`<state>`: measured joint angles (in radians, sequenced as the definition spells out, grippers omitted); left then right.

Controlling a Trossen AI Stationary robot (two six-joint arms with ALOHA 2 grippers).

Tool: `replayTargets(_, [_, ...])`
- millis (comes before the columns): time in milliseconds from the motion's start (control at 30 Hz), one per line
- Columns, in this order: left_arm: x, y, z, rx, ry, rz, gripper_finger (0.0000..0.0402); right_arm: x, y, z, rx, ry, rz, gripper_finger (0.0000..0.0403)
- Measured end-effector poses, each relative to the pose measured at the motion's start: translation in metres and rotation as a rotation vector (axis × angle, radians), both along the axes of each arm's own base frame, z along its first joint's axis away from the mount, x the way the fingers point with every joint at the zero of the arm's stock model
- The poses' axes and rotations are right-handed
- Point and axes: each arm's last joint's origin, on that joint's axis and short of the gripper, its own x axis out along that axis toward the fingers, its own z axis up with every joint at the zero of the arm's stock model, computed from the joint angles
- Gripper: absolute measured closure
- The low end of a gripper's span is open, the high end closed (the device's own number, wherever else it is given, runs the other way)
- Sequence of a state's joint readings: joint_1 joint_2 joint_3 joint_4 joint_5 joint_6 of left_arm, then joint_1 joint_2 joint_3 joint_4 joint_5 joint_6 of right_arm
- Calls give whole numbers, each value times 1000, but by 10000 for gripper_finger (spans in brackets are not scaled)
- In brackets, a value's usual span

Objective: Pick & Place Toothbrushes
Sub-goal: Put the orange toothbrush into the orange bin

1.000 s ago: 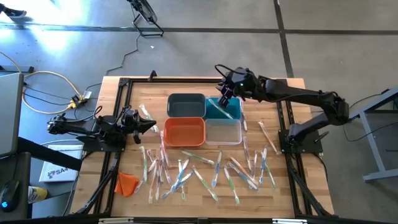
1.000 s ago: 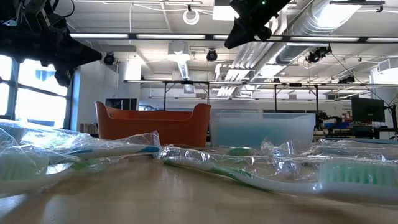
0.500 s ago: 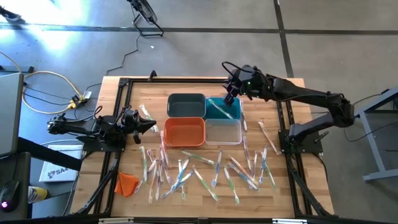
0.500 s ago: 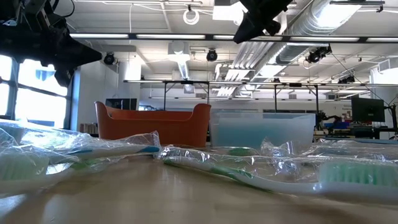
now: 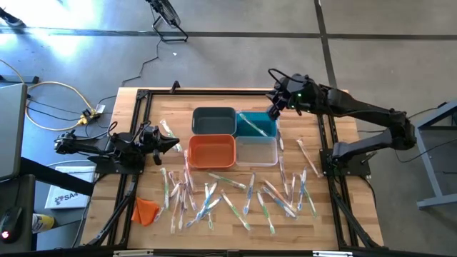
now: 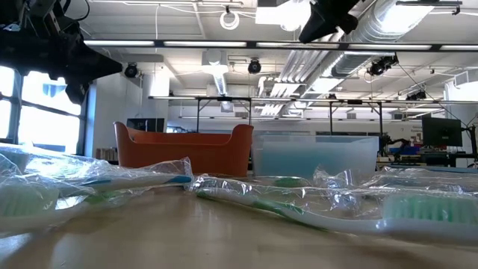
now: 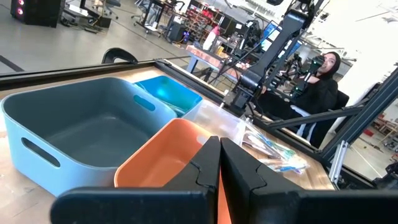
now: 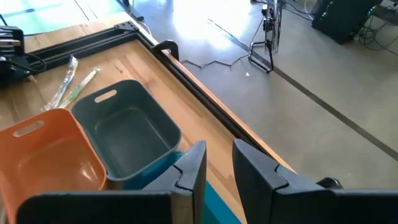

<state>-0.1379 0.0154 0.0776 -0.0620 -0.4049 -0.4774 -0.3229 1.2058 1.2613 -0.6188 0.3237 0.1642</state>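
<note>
On the left I have the left gripper [image 5: 173, 145] parked well above the table's left side, just left of the orange bin [image 5: 211, 151], its fingers pressed together on nothing; two wrapped toothbrushes [image 5: 167, 130] lie close beyond it, and any careless sweep down from there could knock them off the edge. Most of the toothbrushes [image 5: 235, 198] lie in a tangled heap across the near half of the table, overlapping one another, so I judge a grab there may lift two at once or slip on the shiny wrappers. One toothbrush [image 5: 249, 126] lies in the teal bin [image 5: 265, 127]. On the right, the right gripper [image 5: 275, 110] hangs at that bin's far right corner, fingers a little apart and empty; dropping from here, it could catch the bin wall and shove the bins.
</note>
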Motion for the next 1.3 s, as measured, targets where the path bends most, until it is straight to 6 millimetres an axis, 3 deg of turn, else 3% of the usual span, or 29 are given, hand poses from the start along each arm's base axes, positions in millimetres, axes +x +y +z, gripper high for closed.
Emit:
replayTargets(567, [0, 0, 0, 0, 0, 0, 392, -39, 12, 0, 155, 58, -121, 332])
replayTargets(967, [0, 0, 0, 0, 0, 0, 392, -51, 17, -12, 310, 151, -229, 332])
replayTargets(1300, [0, 0, 0, 0, 0, 0, 392, -58, 23, -20, 477, 217, -221, 332])
